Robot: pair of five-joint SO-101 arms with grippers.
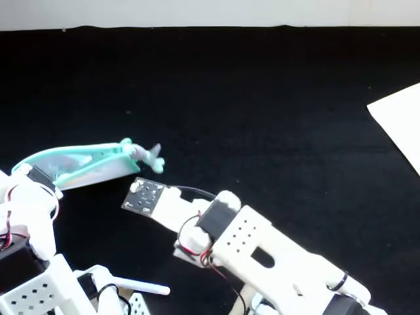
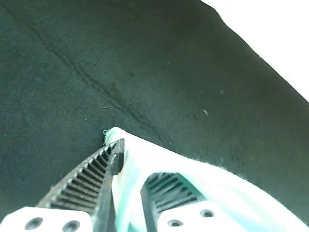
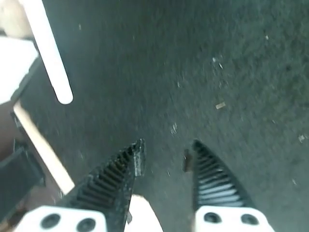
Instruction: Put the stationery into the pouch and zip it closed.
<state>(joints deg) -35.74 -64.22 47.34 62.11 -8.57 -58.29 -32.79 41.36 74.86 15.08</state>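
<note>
End of the pouch [image 1: 82, 167] inside left claw [image 2: 131, 166], right claw [image 3: 166, 147] nearby

A black cloth [image 1: 262, 98] lies spread flat, with 1 white sheet of paper [image 1: 401, 118] resting on its right side (partly cut off at the edge). A pale strip of wall [image 1: 197, 12] runs beyond the cloth's far edge. A faint crease [image 2: 87, 81] crosses the cloth, and pale specks [image 3: 219, 105] dot it.
</note>
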